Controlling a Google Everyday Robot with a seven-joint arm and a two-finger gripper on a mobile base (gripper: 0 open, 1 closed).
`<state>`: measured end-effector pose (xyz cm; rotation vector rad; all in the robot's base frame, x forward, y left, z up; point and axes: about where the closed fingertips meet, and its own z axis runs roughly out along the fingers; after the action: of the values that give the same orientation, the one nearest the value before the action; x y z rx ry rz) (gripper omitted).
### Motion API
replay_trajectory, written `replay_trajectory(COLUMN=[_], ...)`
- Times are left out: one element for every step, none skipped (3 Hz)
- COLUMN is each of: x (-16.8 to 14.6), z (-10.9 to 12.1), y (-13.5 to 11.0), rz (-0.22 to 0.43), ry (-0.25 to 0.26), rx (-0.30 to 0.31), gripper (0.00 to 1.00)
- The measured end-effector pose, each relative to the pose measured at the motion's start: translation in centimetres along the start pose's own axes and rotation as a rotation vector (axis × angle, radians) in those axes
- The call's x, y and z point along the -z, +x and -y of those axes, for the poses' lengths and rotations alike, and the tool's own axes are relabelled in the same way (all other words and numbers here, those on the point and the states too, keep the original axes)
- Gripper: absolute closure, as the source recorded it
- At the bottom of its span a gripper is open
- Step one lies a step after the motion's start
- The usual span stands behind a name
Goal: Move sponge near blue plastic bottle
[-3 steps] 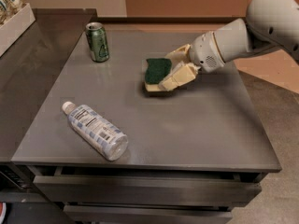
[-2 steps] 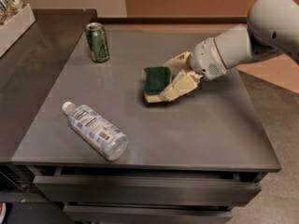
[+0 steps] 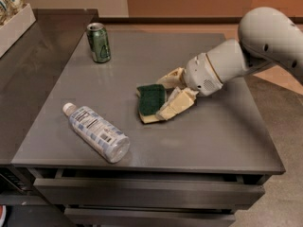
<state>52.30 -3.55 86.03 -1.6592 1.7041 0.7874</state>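
Note:
The sponge (image 3: pixel 150 100) has a dark green top over a pale yellow base and sits at the middle of the grey table (image 3: pixel 222 141). My gripper (image 3: pixel 163 96) reaches in from the right, and its cream fingers (image 3: pixel 176 104) are shut on the sponge's right side. The blue plastic bottle (image 3: pixel 97 132) lies on its side at the front left, white cap pointing to the back left. The sponge is a short way to the right of the bottle and apart from it.
A green soda can (image 3: pixel 98 42) stands upright at the table's back left. A darker counter (image 3: pixel 28 74) adjoins the table on the left, with a white box (image 3: pixel 14 25) of packets at its far end. Drawers run under the table's front edge.
My gripper has carried the sponge forward and a little to the left, closer to the bottle. The bottle and the can have not moved.

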Motion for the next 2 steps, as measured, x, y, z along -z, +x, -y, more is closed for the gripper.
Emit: replay_trajectory(x=[-1.7, -2.9], z=[-0.8, -1.1], y=[-0.3, -1.0], rz=[0.005, 0.021], ry=[-0.039, -0.063], rx=[-0.009, -0.015], gripper=[1.0, 0.82])
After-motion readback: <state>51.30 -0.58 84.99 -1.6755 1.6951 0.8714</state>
